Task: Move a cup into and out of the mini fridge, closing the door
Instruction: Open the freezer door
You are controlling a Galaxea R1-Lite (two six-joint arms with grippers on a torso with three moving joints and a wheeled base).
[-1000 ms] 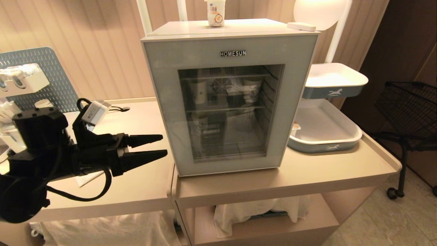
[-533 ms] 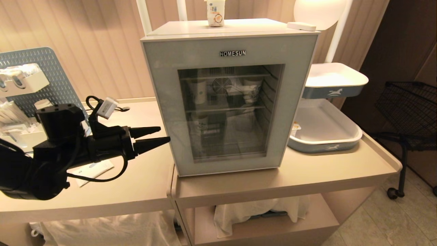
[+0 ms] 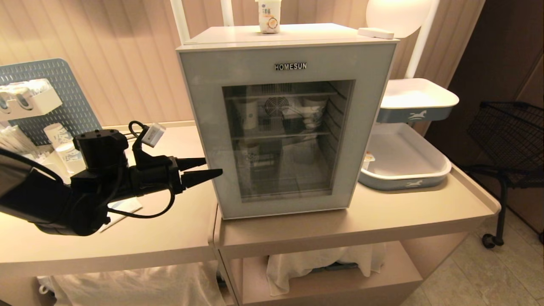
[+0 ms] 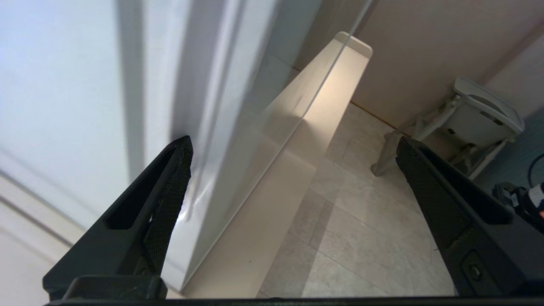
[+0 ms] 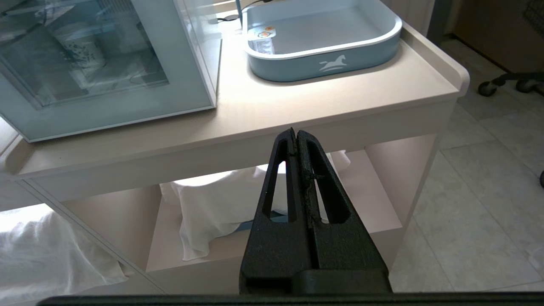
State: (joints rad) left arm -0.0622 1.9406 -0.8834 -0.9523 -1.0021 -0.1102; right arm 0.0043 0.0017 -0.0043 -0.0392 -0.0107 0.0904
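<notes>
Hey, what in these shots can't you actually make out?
- Head view: cup in the tray, mostly hidden by the mini fridge.
- Head view: items behind the door, dimmed by dark glass.
- Left wrist view: whether the left gripper touches the fridge.

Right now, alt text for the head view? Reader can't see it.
The left gripper, jaws open, reaches level toward the left edge of the closed door of the mini fridge on a beige counter. A small cup sits in a blue-and-white tray to the fridge's right.
</notes>
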